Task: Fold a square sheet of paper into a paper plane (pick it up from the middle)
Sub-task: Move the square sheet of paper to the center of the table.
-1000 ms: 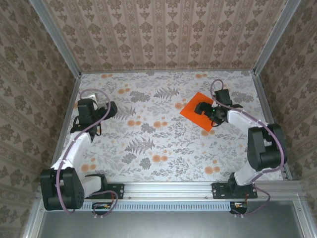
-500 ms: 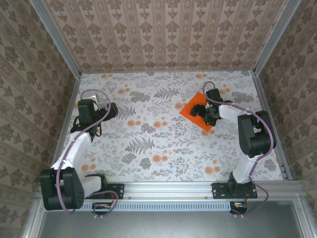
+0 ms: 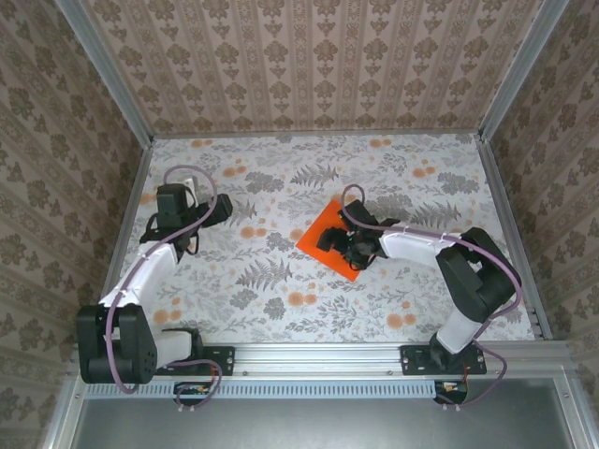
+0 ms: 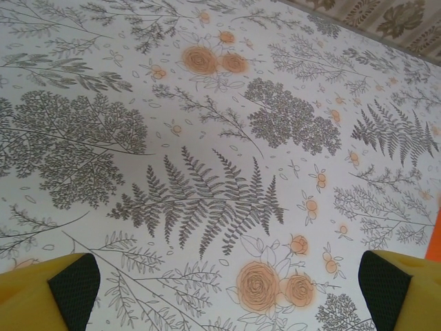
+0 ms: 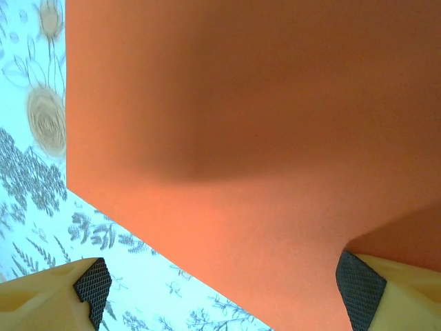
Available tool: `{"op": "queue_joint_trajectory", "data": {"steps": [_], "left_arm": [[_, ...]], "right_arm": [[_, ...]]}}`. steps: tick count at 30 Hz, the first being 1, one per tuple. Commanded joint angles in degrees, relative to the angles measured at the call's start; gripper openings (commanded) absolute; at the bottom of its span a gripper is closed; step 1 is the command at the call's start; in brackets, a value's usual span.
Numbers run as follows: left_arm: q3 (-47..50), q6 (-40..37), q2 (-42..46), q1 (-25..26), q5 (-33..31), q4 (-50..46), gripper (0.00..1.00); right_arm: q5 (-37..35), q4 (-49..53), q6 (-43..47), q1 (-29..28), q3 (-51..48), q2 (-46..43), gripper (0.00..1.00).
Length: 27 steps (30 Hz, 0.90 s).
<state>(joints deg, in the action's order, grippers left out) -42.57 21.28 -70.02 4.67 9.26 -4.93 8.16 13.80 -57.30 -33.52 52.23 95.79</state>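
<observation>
The right end effector sits spread open over the square sheet of paper. The left end effector hangs open above the counter.

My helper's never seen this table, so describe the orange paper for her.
On the flower-print table, look near the middle, under the right arm's hand. The sheet of paper lies there, a plain vivid orange square, unlike the small pale orange printed flowers.

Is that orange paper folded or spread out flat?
Spread out: the square sheet of paper shows part of its square outline from above, with no fold visible.
</observation>
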Motion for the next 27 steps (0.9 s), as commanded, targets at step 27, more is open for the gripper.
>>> {"op": "queue_joint_trajectory", "data": {"steps": [27], "left_arm": [[-5.4, 6.4, -8.2, 12.0, 1.1, -0.3, 1.0]], "right_arm": [[-3.4, 13.6, 18.3, 11.9, 27.1, 22.9, 0.72]]}}
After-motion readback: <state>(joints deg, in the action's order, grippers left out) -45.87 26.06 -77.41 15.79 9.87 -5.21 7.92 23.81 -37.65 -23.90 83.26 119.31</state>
